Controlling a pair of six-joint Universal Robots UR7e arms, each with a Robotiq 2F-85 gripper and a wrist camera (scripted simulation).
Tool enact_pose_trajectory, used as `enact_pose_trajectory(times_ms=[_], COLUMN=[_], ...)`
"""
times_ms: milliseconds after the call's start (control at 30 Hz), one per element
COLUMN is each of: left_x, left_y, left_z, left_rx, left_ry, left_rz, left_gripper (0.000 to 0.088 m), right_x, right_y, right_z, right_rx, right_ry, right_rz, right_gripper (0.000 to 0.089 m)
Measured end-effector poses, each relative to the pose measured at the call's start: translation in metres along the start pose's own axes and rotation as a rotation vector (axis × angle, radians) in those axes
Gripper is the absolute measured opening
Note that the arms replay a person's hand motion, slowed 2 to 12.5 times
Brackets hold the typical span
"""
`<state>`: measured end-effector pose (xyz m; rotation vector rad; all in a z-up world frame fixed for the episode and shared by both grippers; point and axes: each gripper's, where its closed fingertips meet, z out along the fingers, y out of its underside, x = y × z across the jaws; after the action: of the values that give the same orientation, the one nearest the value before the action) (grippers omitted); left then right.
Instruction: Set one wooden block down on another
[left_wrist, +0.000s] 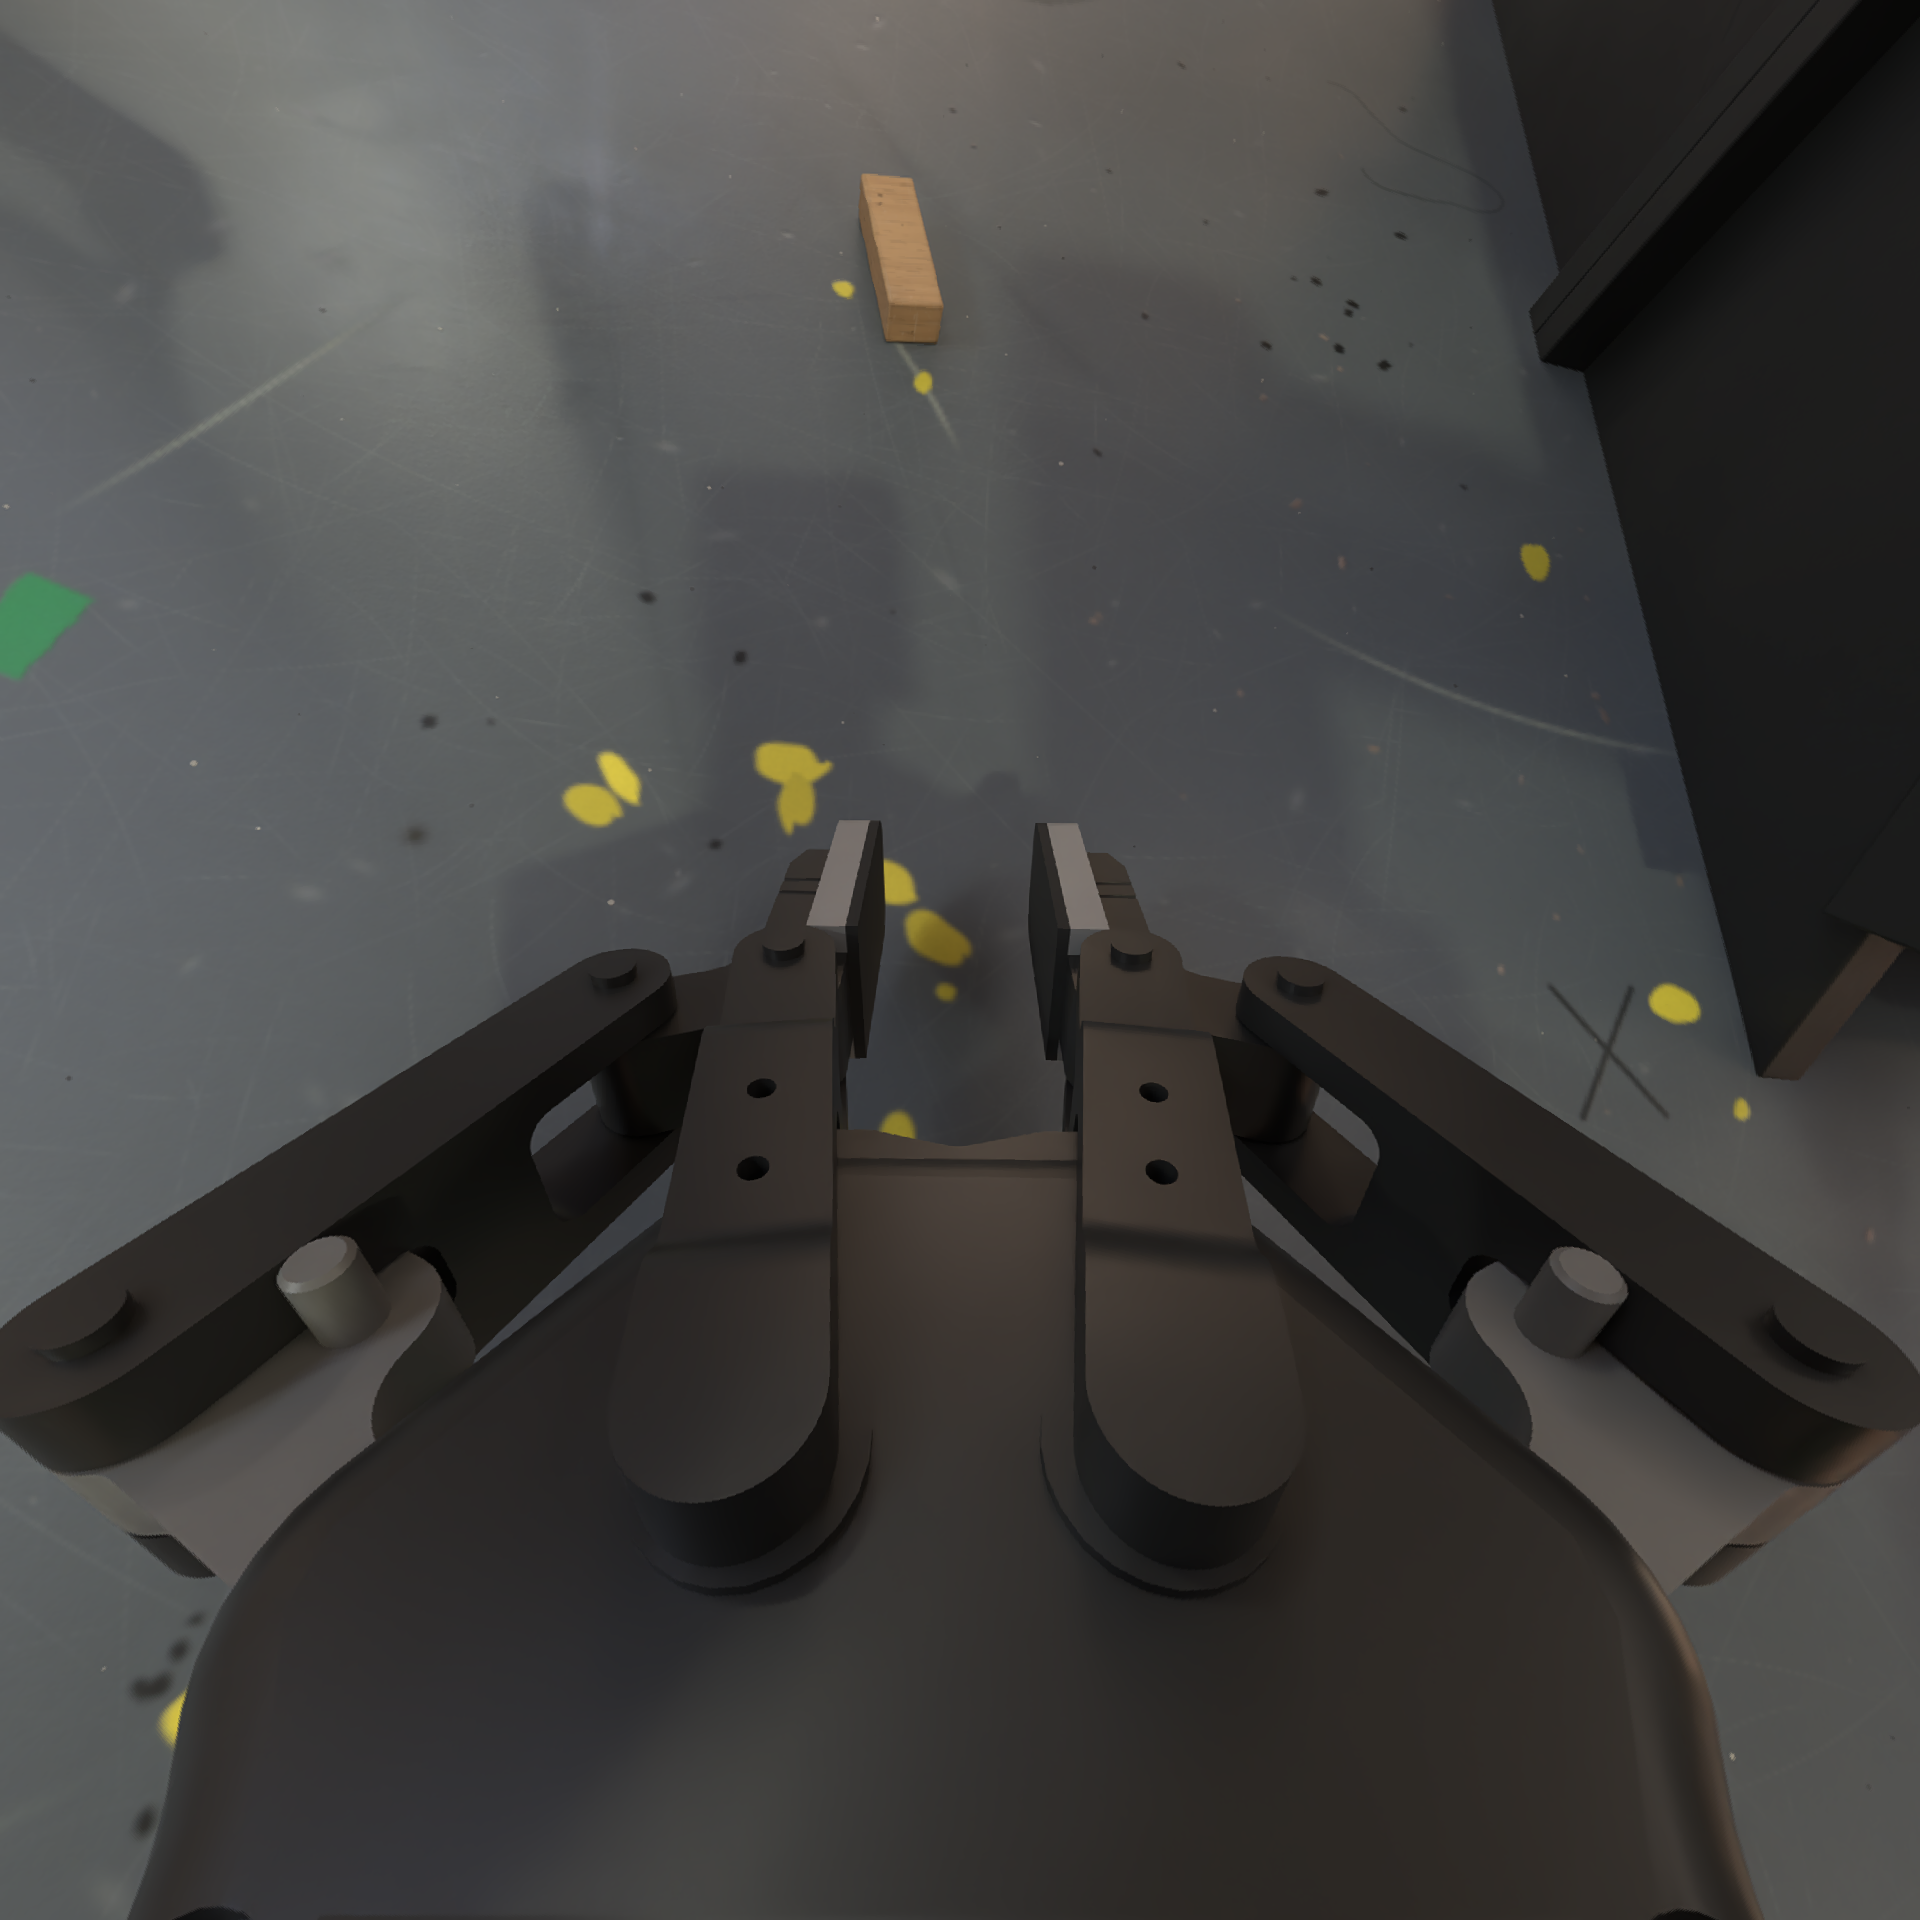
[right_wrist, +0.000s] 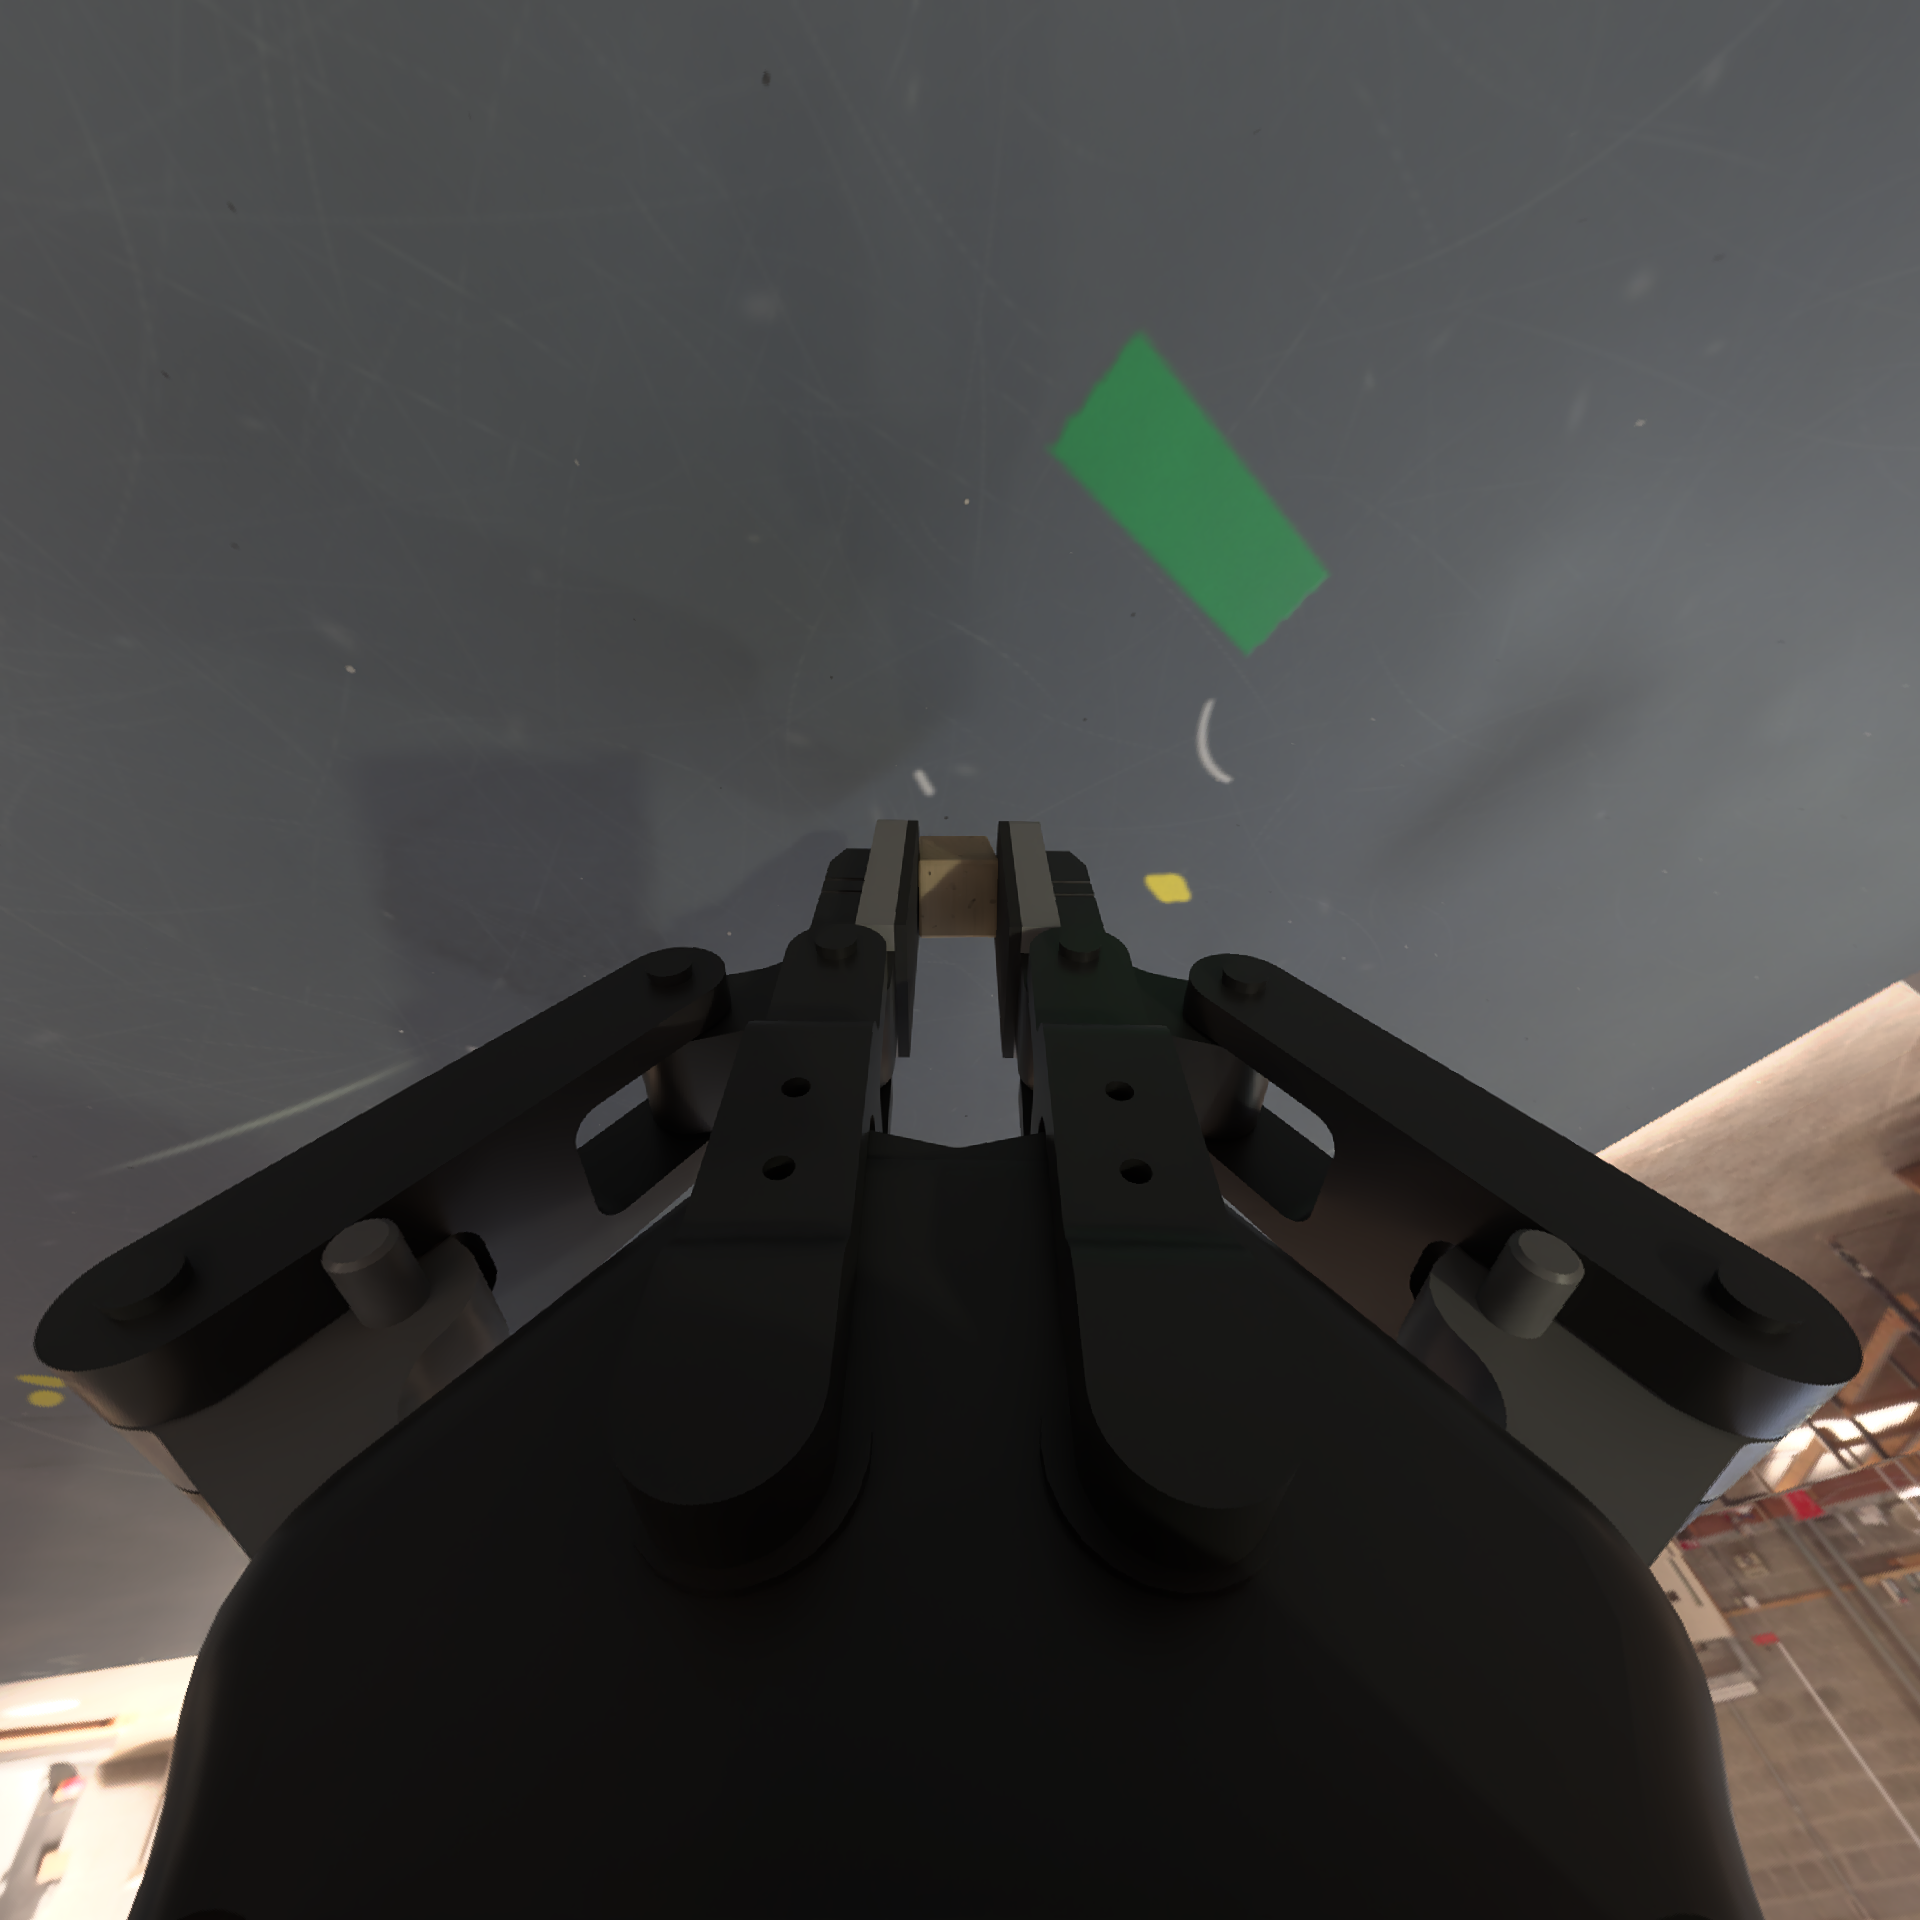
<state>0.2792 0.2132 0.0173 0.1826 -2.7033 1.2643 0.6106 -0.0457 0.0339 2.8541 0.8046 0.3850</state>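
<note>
Left wrist view: scratched grey table (left_wrist: 416, 468), yellow flecks (left_wrist: 790, 774); green patch (left_wrist: 36, 623).

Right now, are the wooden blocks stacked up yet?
Not yet. Done: the right end effector has grabbed one wooden block. In hand: it holds that block above the table. Left: the other block lies alone with nothing on top; the left end effector is open and empty.

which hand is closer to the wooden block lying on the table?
Left, as far as the views show. The left hand is open and empty, facing the lying wooden block ahead of it. The right hand grips another block; its view doesn't show the lying one.
</note>
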Motion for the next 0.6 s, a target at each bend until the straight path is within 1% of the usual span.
enact_pose_trajectory(times_ms=[133,267,333,433,600], left_x=[0.0,0.0,0.0,0.0,0.0], left_y=[0.0,0.0,0.0,0.001,0.001], left_z=[0.0,0.0,0.0,0.001,0.001], left_rx=[-0.001,-0.003,-0.004,-0.006,-0.009], left_ry=[-0.004,-0.009,-0.012,-0.017,-0.026], left_rz=[0.002,0.006,0.008,0.012,0.02], left_gripper=[0.0257,0.0257,0.0257,0.0258,0.026], right_x=[0.002,0.003,0.0,-0.007,-0.025], right_y=[-0.005,-0.009,-0.013,-0.024,-0.046], right_z=[-0.015,-0.037,-0.049,-0.069,-0.104], right_rx=[0.037,0.091,0.134,0.215,0.335], right_ry=[0.035,0.074,0.087,0.1,0.132], right_rz=[0.046,0.109,0.147,0.198,0.255], right_gripper=[0.0133,0.0133,0.0133,0.0133,0.0133])
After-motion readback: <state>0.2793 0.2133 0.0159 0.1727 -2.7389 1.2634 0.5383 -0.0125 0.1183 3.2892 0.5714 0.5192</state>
